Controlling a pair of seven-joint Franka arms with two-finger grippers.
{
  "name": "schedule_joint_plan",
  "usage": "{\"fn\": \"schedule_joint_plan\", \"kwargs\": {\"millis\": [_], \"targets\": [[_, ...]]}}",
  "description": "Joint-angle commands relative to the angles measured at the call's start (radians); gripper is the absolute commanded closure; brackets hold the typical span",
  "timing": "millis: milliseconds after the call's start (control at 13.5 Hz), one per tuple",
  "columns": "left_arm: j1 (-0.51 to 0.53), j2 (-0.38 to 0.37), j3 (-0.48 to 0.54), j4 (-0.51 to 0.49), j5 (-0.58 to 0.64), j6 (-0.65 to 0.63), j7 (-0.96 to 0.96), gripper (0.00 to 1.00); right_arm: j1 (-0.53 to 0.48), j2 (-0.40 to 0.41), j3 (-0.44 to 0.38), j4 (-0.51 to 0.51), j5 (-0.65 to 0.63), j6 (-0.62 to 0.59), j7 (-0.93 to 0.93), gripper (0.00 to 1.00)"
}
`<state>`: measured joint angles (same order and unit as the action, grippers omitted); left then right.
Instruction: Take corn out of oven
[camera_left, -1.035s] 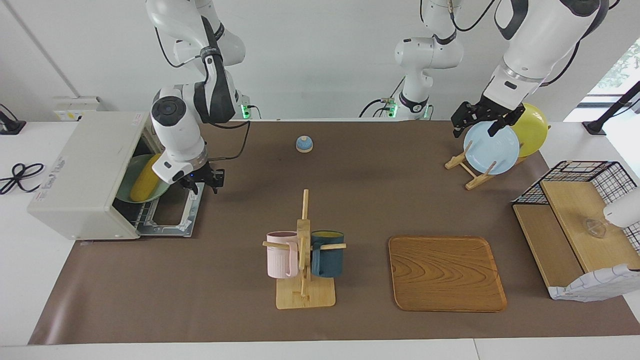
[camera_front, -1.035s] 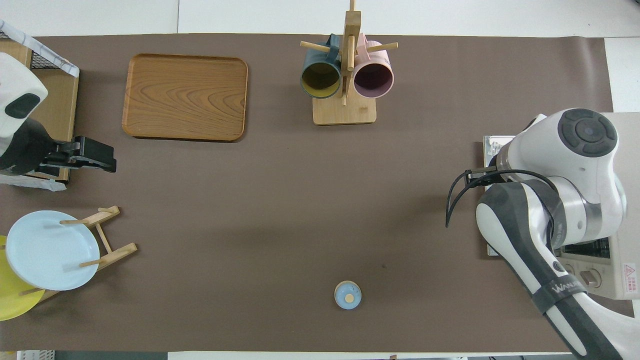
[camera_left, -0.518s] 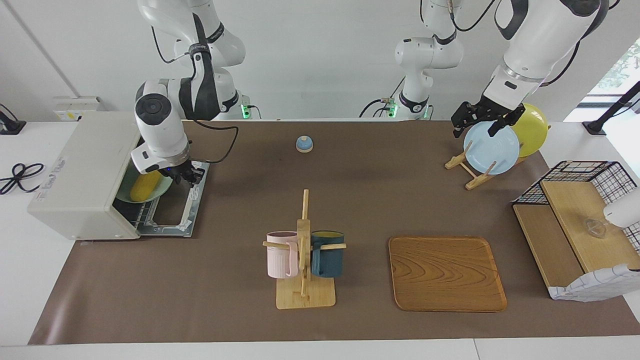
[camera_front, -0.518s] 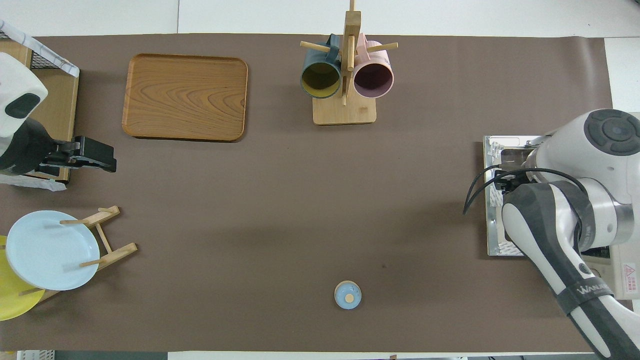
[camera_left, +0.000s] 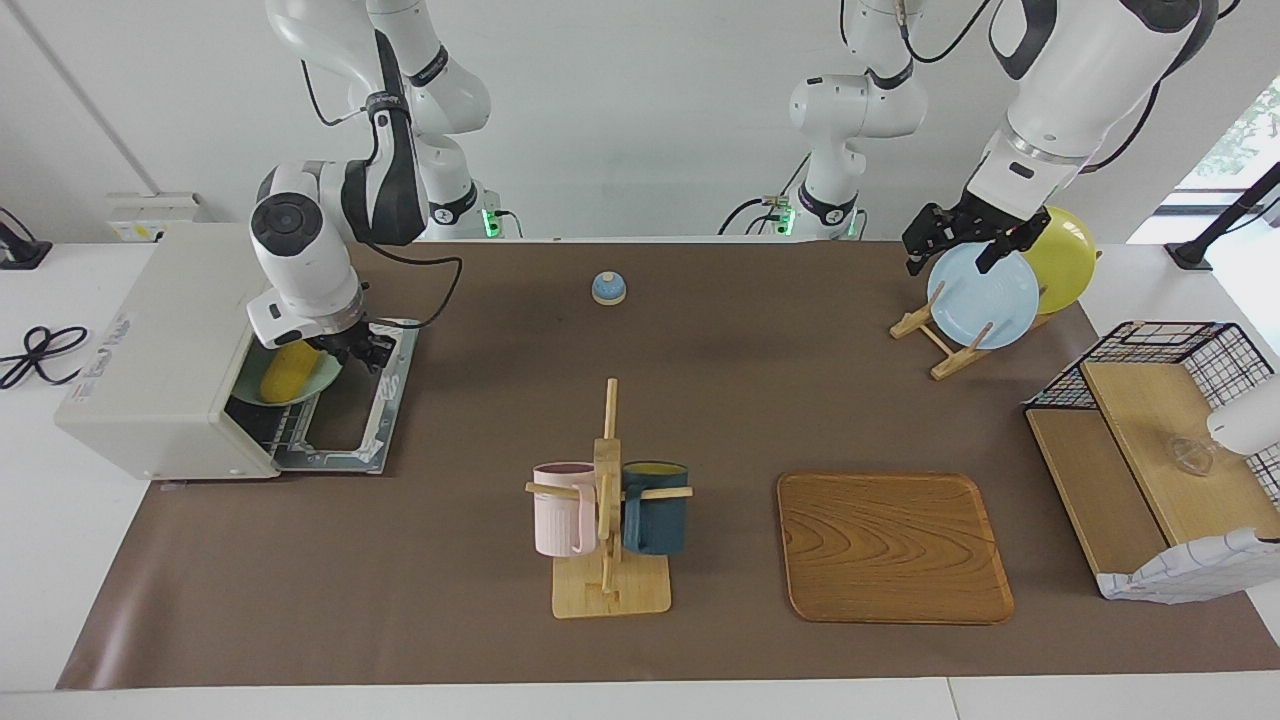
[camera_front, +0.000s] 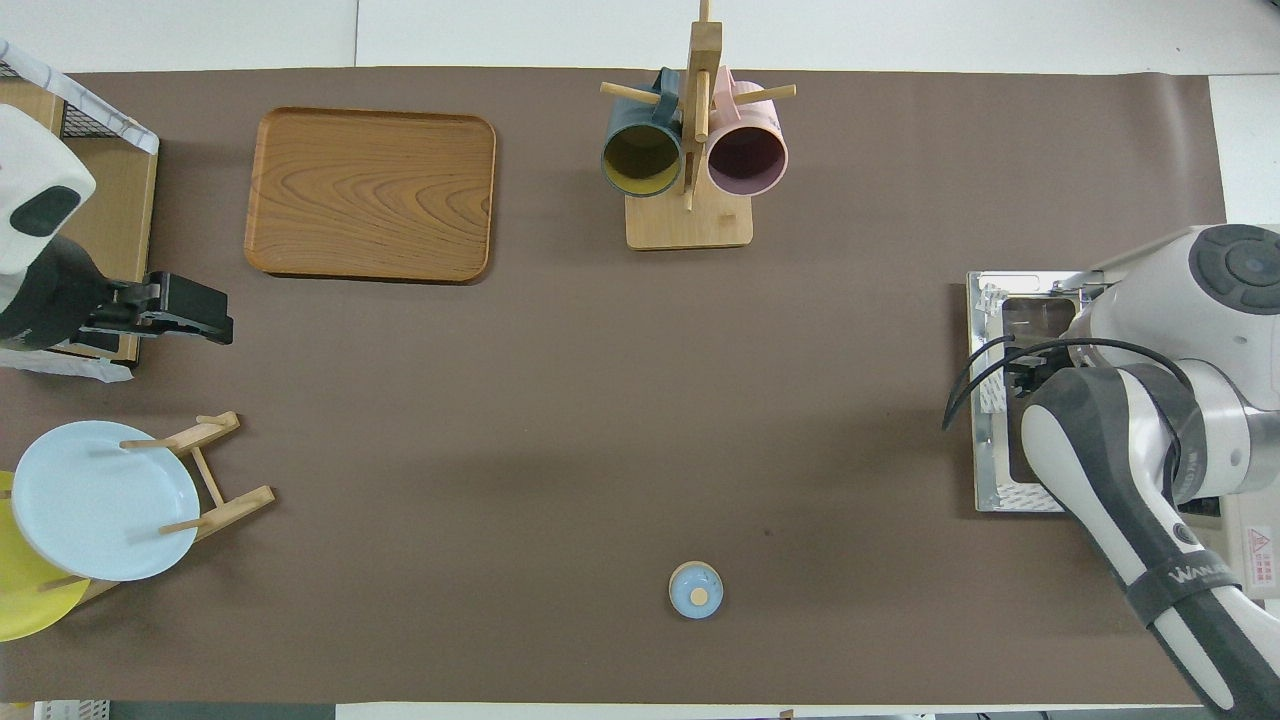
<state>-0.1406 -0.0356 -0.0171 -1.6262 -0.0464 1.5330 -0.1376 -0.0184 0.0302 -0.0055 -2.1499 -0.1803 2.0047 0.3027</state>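
Oven (camera_left: 160, 350), surface's 9 o'clock: door down, corn (camera_left: 287, 370) inside. Right hand (camera_left: 362, 348) at mouth, grip unreadable. Left hand (camera_left: 962, 238) waits, wide. Extraction pending.

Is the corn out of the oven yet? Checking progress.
No, the corn lies inside the oven, its door down.

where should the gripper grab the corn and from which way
Probably across its slim width at the exposed end. The corn lies on a green plate inside the oven, so only the open door side gives access. The right gripper is already at that opening; the corn's upper part is hidden by the arm.
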Motion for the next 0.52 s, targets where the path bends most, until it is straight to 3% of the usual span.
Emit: {"fn": "schedule_joint_plan", "kwargs": {"millis": [0, 444], "targets": [[0.003, 0.003, -0.004, 0.0, 0.019, 0.012, -0.011, 0.0, -0.012, -0.023, 0.018, 0.011, -0.011, -0.055, -0.024, 0.47], [0.001, 0.003, -0.004, -0.001, 0.019, 0.01, -0.011, 0.0, -0.046, -0.027, 0.016, -0.014, -0.011, -0.032, -0.079, 0.44]]}}
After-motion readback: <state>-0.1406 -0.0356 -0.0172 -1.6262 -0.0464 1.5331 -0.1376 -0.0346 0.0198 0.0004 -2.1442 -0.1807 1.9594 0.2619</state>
